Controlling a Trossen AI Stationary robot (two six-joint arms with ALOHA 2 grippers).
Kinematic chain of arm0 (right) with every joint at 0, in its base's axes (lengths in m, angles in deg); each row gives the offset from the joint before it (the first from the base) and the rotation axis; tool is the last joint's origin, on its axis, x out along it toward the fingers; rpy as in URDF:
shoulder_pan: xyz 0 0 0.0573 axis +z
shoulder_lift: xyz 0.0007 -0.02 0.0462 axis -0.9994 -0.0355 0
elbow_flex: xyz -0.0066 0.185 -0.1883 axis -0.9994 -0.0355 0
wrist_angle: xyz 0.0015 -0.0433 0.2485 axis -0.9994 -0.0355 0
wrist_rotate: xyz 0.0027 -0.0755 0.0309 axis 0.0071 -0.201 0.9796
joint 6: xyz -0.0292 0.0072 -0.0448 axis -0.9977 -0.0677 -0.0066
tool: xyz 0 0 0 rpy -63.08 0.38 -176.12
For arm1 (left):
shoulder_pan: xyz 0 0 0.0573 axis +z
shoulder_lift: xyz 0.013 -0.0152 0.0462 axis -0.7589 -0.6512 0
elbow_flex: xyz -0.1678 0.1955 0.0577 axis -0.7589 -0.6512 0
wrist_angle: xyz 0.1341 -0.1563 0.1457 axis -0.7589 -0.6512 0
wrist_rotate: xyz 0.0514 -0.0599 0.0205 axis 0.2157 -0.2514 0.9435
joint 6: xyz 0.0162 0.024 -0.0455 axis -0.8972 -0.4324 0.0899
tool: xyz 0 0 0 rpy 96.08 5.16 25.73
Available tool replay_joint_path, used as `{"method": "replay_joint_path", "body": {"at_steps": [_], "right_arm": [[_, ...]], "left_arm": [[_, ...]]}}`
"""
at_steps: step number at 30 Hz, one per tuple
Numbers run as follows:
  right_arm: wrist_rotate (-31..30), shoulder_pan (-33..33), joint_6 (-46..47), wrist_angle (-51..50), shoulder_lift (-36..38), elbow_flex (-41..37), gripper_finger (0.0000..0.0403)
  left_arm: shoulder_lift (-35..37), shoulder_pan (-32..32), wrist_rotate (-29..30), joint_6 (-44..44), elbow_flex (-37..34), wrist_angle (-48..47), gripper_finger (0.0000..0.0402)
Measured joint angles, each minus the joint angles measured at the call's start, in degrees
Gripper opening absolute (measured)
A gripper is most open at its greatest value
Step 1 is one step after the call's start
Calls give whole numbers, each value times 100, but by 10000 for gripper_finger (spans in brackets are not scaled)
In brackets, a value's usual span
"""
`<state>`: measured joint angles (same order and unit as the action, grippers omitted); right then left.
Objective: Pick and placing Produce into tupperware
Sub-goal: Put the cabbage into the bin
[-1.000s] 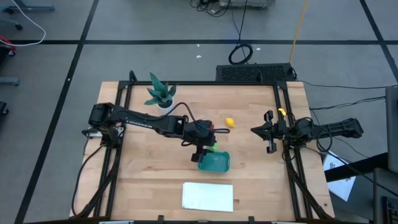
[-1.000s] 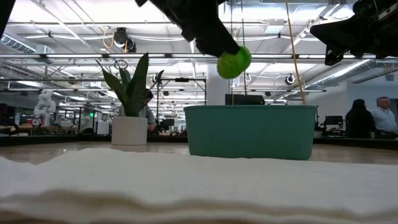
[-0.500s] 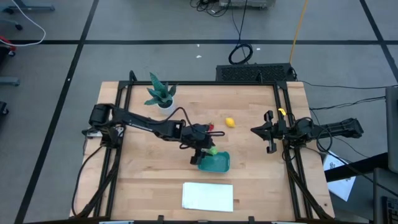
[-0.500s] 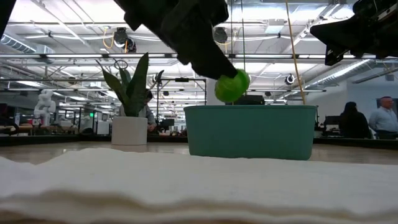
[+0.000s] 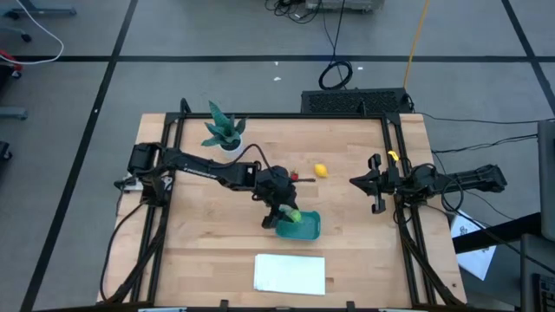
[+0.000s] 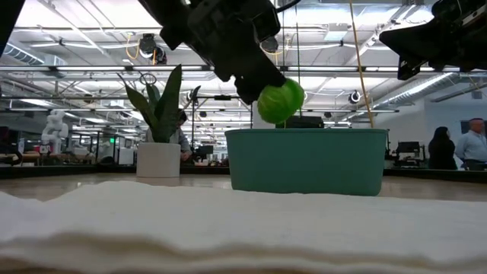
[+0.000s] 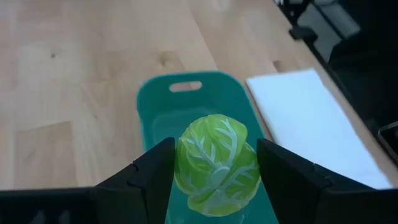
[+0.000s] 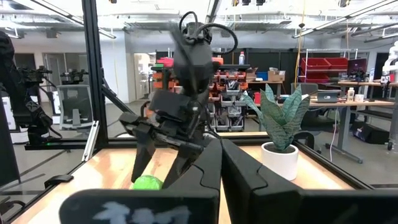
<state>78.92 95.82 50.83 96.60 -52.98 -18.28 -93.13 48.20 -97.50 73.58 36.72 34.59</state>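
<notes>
My left gripper (image 5: 289, 213) (image 7: 216, 171) is shut on the round green produce piece (image 7: 216, 163) (image 6: 279, 101) (image 5: 294, 215) and hangs just above the teal tupperware (image 5: 300, 226) (image 6: 306, 160) (image 7: 186, 109). The yellow lemon piece (image 5: 320, 170) lies on the table beyond the container. A bit of the red strawberry piece (image 5: 295, 178) shows beside the left arm. My right gripper (image 5: 357, 181) (image 8: 219, 152) waits shut near the table's right edge. My left gripper pinches the green piece between its two fingers (image 7: 152, 171), one on each side (image 7: 254, 167). The fingers come from above, slanting down toward the table's near edge. The piece is lifted clear, just over the tupperware's rim (image 6: 304, 132).
A potted green plant (image 5: 224, 132) (image 6: 157, 122) stands near the far left corner. A flat white rectangle (image 5: 290, 273) (image 7: 305, 118) lies near the near edge, in front of the tupperware. Black frame rails (image 5: 165, 191) run along the table's sides. People (image 6: 456, 144) show in the room behind.
My left gripper has come down toward the tupperware with the green piece, still shut on it. The piece has dropped from well above the container's rim to just over it. The right arm has kept still.
</notes>
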Motion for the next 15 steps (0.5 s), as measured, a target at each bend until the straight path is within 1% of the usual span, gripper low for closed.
{"method": "replay_joint_path", "body": {"at_steps": [7,12,15], "right_arm": [[0,0,-23,17,0,0,0],[0,0,-23,17,1,0,0],[0,0,-23,17,2,0,0]], "left_arm": [[0,100,-71,33,11,111,214],[-171,49,-85,86,15,348,214],[-312,30,-87,-10,15,329,214]]}}
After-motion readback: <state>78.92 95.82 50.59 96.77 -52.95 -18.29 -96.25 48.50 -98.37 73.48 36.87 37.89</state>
